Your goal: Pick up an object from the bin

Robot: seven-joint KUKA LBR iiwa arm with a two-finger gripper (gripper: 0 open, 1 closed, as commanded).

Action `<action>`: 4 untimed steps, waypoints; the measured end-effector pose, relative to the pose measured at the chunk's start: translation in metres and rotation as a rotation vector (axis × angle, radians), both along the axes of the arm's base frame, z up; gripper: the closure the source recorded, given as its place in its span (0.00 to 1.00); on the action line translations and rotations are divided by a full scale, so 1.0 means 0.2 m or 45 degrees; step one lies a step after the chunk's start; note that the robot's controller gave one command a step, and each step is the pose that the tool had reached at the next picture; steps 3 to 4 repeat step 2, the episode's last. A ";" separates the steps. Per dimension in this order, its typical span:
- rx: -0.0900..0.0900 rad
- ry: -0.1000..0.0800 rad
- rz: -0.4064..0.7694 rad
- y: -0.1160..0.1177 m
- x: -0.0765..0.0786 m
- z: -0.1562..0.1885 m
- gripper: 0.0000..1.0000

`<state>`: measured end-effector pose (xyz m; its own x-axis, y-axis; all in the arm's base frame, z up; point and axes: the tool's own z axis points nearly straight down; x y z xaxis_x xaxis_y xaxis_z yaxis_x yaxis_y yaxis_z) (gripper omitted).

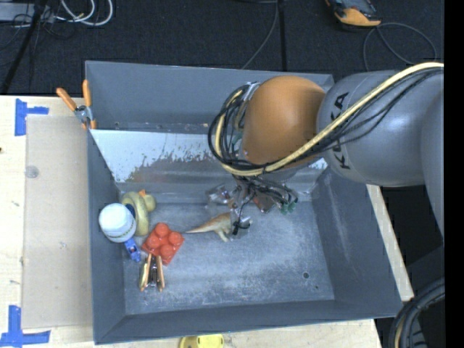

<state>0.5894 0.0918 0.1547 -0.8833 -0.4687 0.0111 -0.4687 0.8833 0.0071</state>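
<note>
1. The bin [290, 274] floor is bare at the front and right.
2. A heap crowds the left: white ball [117, 222], duck [140, 204], red block [163, 242], sticks [152, 274].
3. A dinosaur [212, 228] lies mid-floor, just beside the tool [239, 222].

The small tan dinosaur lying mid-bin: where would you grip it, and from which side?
Probably at the thick body of the tan dinosaur, coming from straight above and closing across its narrow width. Its thin tail tapers toward the view's left and offers little to clamp. The red lumpy toy lies close by on that side, so it crowds the tail. The gripper hangs over the body end.
</note>
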 end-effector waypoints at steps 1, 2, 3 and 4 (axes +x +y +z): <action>0.000 0.000 -0.001 0.00 0.00 0.00 1.00; 0.000 -0.001 -0.050 -0.04 0.08 1.00 1.00; 0.000 -0.001 -0.050 -0.04 0.08 1.00 1.00; 0.000 -0.001 -0.050 -0.04 0.08 1.00 1.00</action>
